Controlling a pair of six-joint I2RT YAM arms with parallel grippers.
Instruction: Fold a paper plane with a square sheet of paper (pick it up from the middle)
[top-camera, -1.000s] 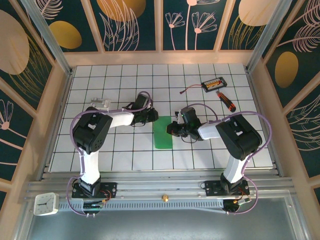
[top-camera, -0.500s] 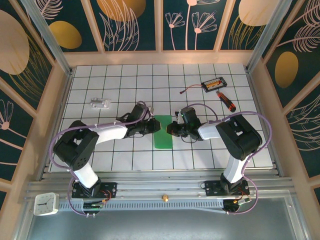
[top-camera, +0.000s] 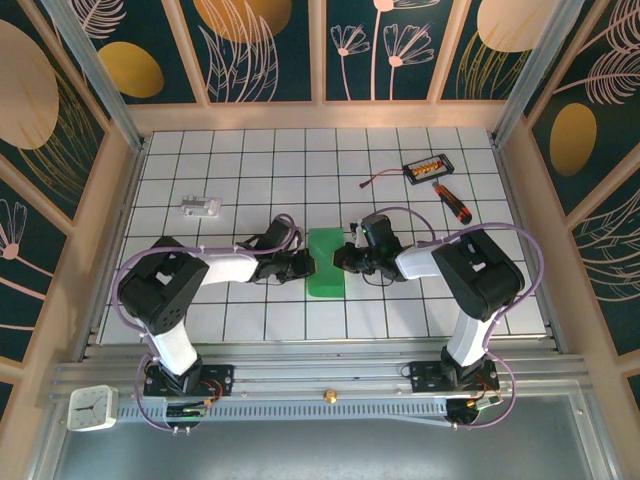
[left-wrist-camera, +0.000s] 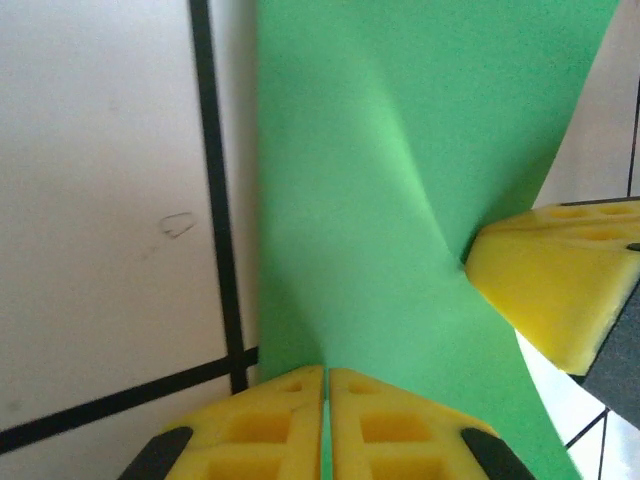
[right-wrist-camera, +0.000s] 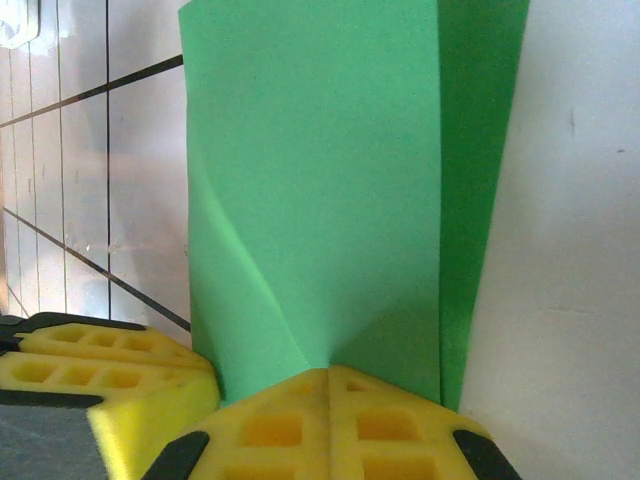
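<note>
My left gripper (left-wrist-camera: 325, 385) is slightly open at the left edge of the paper (left-wrist-camera: 380, 200), and my right gripper (right-wrist-camera: 328, 385) is clamped on the opposite edge. The paper, a narrow green strip, buckles between them at the middle of the table (top-camera: 250, 160).

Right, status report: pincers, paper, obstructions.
Left pincer slightly open at green sheet, left edge. Right pincer shut on its right edge. Screwdriver and black box far right, clear of work.
</note>
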